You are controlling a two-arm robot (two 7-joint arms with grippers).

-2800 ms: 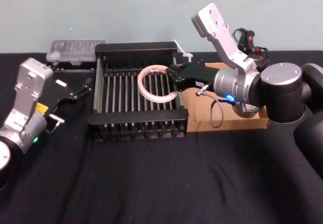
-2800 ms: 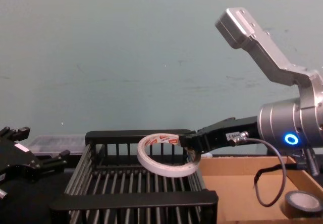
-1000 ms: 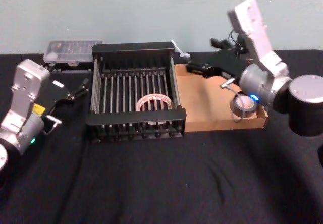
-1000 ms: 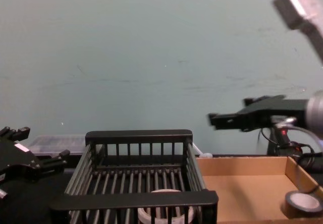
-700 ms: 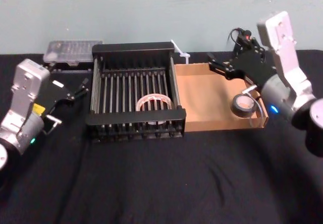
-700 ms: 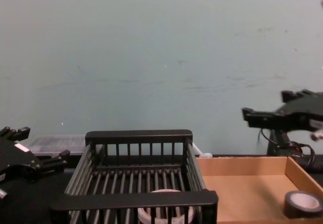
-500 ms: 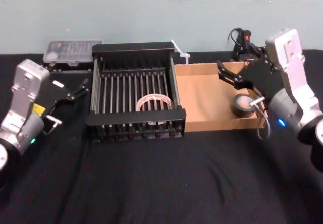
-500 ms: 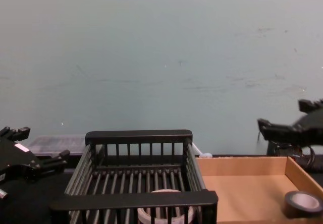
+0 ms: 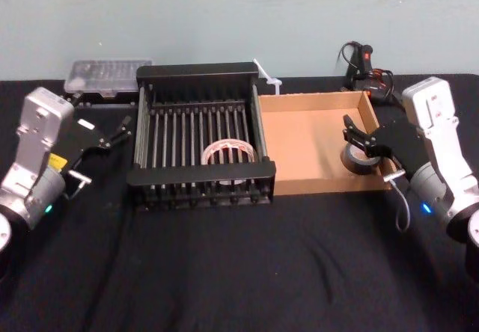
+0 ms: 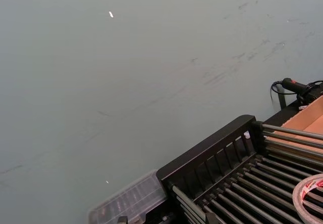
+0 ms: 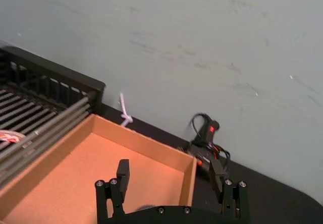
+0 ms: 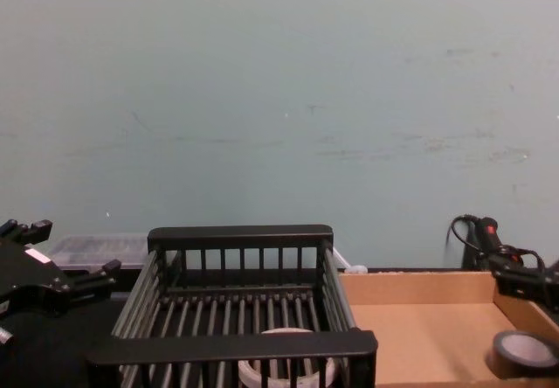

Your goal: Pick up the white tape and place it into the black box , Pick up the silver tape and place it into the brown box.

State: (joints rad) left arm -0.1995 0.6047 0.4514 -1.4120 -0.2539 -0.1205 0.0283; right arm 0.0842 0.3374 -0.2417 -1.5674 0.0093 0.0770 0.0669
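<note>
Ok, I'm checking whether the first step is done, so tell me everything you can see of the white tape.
The white tape is a thin, wide ring with a large open centre and red print on its inner core. It lies flat on the floor bars of the black box, close to the front wall and right of middle. The left gripper and right gripper are both well clear of it.

White tape (image 12: pixel 247 373) on black box (image 12: pixel 240 235) floor by near rim; silver tape (image 12: pixel 522 353) in brown box (image 12: pixel 419 340)
</note>
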